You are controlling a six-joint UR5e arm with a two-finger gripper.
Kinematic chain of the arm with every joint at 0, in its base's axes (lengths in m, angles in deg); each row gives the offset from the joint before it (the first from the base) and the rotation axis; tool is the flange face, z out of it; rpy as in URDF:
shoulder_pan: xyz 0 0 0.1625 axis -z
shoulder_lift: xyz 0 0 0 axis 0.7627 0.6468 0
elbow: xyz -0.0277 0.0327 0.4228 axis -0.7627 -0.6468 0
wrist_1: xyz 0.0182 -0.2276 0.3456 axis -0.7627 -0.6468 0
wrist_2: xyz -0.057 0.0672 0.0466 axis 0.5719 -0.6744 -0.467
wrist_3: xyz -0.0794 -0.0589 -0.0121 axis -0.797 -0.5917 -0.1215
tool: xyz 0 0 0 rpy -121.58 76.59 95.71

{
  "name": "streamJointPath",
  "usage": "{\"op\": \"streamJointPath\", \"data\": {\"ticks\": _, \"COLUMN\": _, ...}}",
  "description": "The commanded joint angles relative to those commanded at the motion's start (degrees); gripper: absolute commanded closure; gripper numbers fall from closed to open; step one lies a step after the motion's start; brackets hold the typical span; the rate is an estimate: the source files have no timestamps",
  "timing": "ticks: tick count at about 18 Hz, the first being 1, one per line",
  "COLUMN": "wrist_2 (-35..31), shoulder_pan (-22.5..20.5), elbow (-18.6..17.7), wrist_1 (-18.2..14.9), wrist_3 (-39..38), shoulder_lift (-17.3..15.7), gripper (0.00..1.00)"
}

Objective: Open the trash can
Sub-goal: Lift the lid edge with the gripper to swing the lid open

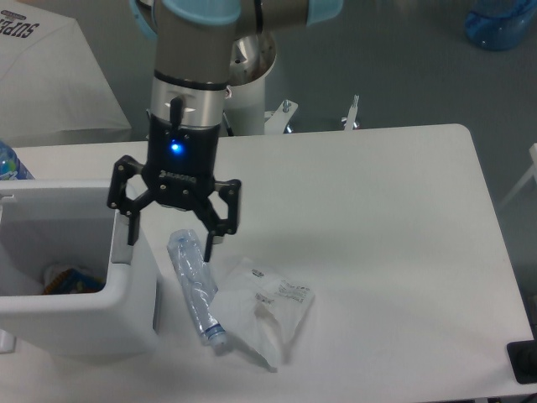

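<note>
Trash can (126, 290), a large white boxy plastic bin, stands at the table's left edge, already open with items inside. Black two-finger gripper (170, 239) hangs with fingers spread wide, holding nothing; one finger is at the bin's right rim. The arm points straight down. A crushed clear plastic bottle (195, 290) lies just right.

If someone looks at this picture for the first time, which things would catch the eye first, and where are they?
The eye goes first to the black gripper with its blue light, hanging at centre left with its fingers spread, above the right wall of the white trash can. The bin stands at the table's left edge, already open, with some rubbish visible inside. Just right of it lie a crushed clear bottle and a crumpled plastic bag on the white table.
</note>
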Motion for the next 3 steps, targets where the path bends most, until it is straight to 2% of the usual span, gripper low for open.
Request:
{"op": "streamJointPath", "data": {"ticks": 2, "wrist_2": -0.35, "shoulder_pan": -0.44, "elbow": -0.09, "wrist_1": 0.26, "wrist_3": 1.41, "shoulder_lift": 0.0, "gripper": 0.0}}
{"op": "streamJointPath", "data": {"ticks": 3, "wrist_2": -5.75, "shoulder_pan": -2.01, "elbow": -0.52, "wrist_1": -0.08, "wrist_3": 3.24, "shoulder_lift": 0.09, "gripper": 0.0}}
